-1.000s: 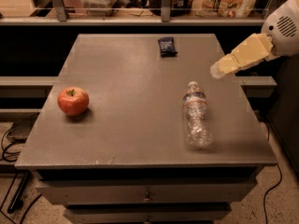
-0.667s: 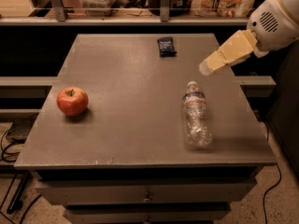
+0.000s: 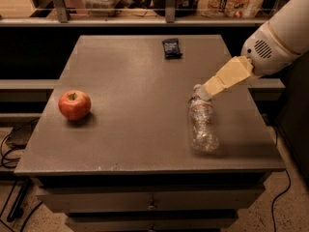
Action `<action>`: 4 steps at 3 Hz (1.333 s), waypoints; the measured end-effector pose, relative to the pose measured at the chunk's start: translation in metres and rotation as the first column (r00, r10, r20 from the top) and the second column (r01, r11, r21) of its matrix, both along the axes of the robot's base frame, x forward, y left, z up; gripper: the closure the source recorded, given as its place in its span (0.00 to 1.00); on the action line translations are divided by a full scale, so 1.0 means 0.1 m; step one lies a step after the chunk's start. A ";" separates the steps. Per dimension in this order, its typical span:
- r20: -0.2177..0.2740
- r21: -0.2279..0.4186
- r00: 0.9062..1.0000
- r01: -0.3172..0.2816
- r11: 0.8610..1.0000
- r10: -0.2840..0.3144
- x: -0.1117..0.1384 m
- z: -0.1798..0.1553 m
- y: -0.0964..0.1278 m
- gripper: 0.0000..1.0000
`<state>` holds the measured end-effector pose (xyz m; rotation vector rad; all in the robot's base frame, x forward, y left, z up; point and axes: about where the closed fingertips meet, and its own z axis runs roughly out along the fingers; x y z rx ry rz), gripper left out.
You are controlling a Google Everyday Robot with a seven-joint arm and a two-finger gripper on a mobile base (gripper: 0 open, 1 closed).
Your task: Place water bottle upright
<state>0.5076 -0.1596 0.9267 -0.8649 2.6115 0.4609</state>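
Observation:
The water bottle (image 3: 202,122) lies on its side on the right part of the grey table (image 3: 130,105), its cap end pointing to the far side and its clear crinkled body toward the front edge. Its light label band sits near the neck. My gripper (image 3: 206,88) reaches in from the upper right on a white arm with tan fingers. Its tip is just over the bottle's cap end and hides part of the neck.
A red apple (image 3: 74,105) stands on the left part of the table. A small dark packet (image 3: 171,48) lies at the far middle. A shelf with bags and containers (image 3: 227,1) runs behind the table. Drawers are below the front edge.
My gripper has moved left and down from the table's right edge to the bottle's cap end. The bottle, apple and packet have not moved.

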 end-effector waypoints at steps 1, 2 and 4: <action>-0.046 -0.002 0.999 -0.029 1.000 0.029 -0.02 -0.20 0.13 0.00; -0.076 -0.010 0.997 -0.035 0.999 0.034 0.01 -0.34 0.22 0.00; -0.132 -0.025 0.991 -0.016 1.000 0.012 0.19 -0.59 0.37 0.00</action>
